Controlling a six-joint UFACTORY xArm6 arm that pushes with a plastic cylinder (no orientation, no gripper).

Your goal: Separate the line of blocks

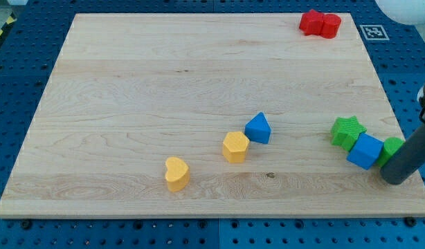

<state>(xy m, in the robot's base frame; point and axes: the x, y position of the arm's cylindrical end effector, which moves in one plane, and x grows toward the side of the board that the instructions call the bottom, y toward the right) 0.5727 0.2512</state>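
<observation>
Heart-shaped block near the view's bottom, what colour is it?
Yellow heart block, shown in the camera view.

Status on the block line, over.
My tip at view's right, against green block. Line: green star, blue cube, green block, touching. Nothing in the way.

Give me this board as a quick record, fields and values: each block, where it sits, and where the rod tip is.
red blocks: two touching, view's top right corner
blue triangular block: touches yellow hexagon block
yellow heart block: alone, lower middle
right cluster: green star block, blue cube, green block, touching in a line
my tip: against the green block, view's right edge
</observation>
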